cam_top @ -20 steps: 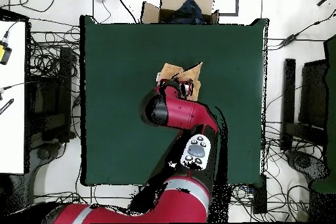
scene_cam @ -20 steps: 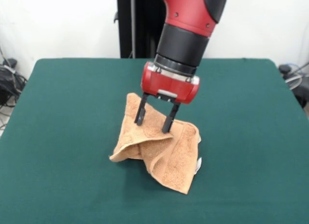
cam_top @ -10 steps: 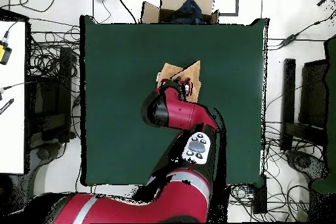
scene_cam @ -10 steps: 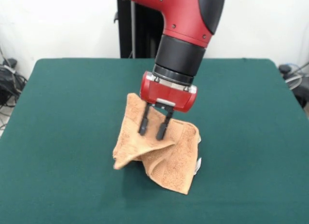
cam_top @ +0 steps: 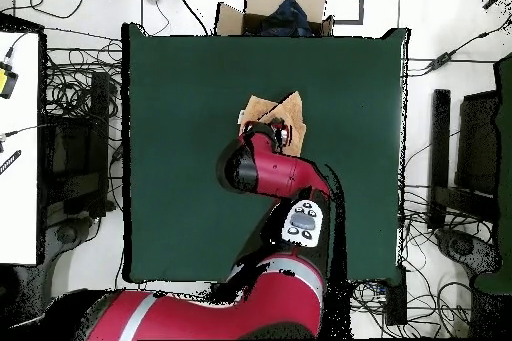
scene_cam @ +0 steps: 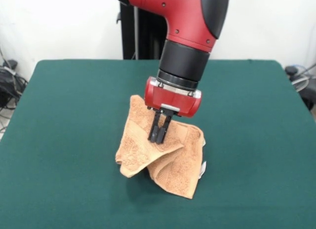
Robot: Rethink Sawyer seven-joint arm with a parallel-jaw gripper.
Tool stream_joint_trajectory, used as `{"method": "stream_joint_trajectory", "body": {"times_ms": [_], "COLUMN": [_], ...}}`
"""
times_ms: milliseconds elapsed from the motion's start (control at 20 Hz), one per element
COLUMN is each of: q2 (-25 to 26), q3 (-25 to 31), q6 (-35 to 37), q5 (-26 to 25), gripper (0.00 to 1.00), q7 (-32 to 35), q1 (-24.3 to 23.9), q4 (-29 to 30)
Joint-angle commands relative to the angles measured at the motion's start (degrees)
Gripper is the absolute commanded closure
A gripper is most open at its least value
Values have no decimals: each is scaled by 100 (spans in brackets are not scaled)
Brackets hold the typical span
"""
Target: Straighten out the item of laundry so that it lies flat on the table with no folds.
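I read no writing; the towel's white tag [scene_cam: 203,169] is too small to make out. Since a second ago my gripper [scene_cam: 158,138] has gone from spread to clenched on a ridge of the towel [scene_cam: 168,160], which lies crumpled mid-table [scene_cam: 64,115], directly under the gripper, its left fold raised.

The red arm [cam_top: 270,172] reaches from 6 o'clock over the green table [cam_top: 170,107], covering much of the tan towel [cam_top: 282,110] near centre; a cardboard box [cam_top: 272,9] sits at 12 o'clock.
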Motion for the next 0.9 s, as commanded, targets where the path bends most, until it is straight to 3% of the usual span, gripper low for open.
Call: {"method": "stream_joint_trajectory", "body": {"times_ms": [50,500,900], "q2": [1,-310,-403], "q3": [589,300,50], "q6": [66,1024,1850], "q5": [23,118,-22], "gripper": [100,100,100], "q7": [1124,897,534], "q1": [-22,186,97], "q4": [331,288,-298]}}
